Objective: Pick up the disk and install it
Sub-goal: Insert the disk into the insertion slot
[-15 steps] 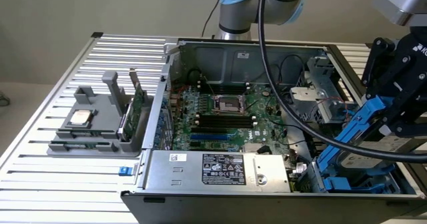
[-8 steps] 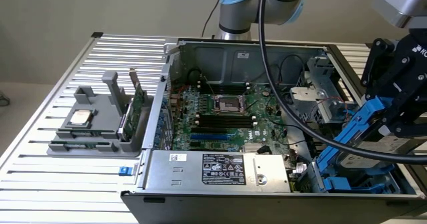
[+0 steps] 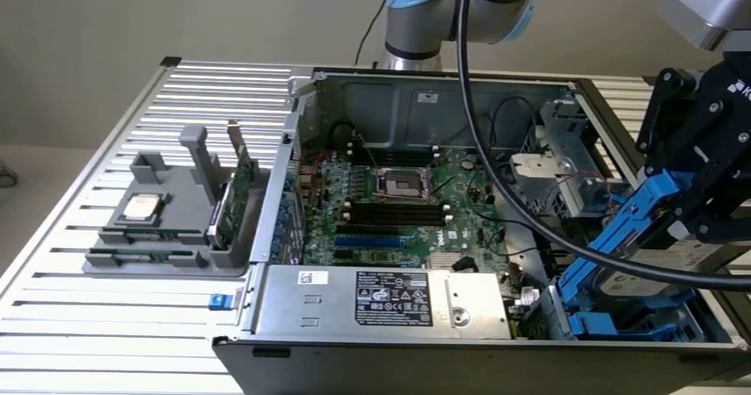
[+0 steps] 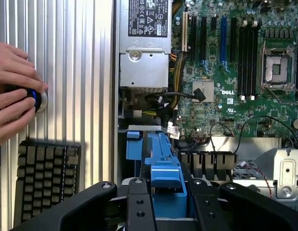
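The disk [image 3: 643, 276], a silver drive with a white label in a blue carrier bracket [image 3: 624, 237], hangs tilted and on edge over the drive bay at the exterior view's right end of the open computer case [image 3: 470, 364]. Its lower end reaches down among the blue bay rails [image 3: 639, 326]. My gripper [image 3: 692, 203] is shut on the carrier's upper end. In the wrist view the blue carrier [image 4: 163, 161] sits clamped between the black fingers [image 4: 86, 202] of the gripper [image 4: 166, 195], pointing down into the case.
Motherboard [image 3: 399, 210] and silver power supply [image 3: 375, 298] lie inside the case. A thick black cable [image 3: 499, 179] crosses above it. A grey holder [image 3: 176, 237] beside the case carries a CPU chip [image 3: 142, 206] and a green card [image 3: 242, 193]. Hands [image 4: 14, 91] and a keyboard [image 4: 48, 178] lie outside the case.
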Robot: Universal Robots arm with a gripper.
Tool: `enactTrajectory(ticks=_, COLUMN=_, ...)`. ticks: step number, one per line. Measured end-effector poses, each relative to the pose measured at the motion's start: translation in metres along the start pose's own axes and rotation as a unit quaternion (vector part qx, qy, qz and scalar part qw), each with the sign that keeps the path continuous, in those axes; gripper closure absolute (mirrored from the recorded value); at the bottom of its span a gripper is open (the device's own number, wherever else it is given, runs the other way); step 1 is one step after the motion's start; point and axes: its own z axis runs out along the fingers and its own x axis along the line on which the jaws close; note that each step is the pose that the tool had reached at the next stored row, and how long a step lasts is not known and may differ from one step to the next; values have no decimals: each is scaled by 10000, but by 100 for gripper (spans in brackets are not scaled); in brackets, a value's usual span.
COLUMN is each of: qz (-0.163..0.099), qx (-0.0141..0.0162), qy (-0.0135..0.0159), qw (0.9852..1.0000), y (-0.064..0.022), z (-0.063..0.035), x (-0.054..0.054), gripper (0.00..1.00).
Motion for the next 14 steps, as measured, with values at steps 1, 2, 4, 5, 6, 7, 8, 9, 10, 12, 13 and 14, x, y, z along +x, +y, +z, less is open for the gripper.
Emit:
enactTrajectory(ticks=1, qz=0, qx=0, qy=1, qw=10000, y=0, z=4, x=0, gripper=67)
enactTrajectory(ticks=2, qz=0, qx=0, qy=2, qw=10000, y=-1, z=9, x=0, gripper=67)
enactTrajectory(ticks=4, qz=0, qx=0, qy=1, qw=10000, y=-1, z=21, x=1, gripper=67)
enactTrajectory(ticks=5, qz=0, qx=0, qy=1, qw=10000, y=-1, z=27, x=1, gripper=67)
enactTrajectory(ticks=6, qz=0, qx=0, qy=0, qw=10000, y=-2, z=33, x=1, gripper=67)
enactTrajectory(ticks=7, qz=1, qx=0, qy=0, qw=10000, y=-2, z=38, x=1, gripper=67)
enactTrajectory(ticks=8, qz=0, qx=0, qy=1, qw=10000, y=-2, z=41, x=1, gripper=67)
enactTrajectory(ticks=9, qz=0, qx=1, qy=1, qw=10000, y=-2, z=43, x=1, gripper=67)
enactTrajectory(ticks=10, qz=2, qx=1, qy=0, qw=10000, y=0, z=46, x=1, gripper=67)
enactTrajectory(ticks=12, qz=5, qx=0, qy=-1, qw=10000, y=1, z=48, x=1, gripper=67)
enactTrajectory(ticks=13, qz=5, qx=-4, qy=-2, qw=10000, y=1, z=49, x=1, gripper=67)
enactTrajectory(ticks=14, qz=6, qx=-9, qy=-3, qw=10000, y=2, z=50, x=1, gripper=67)
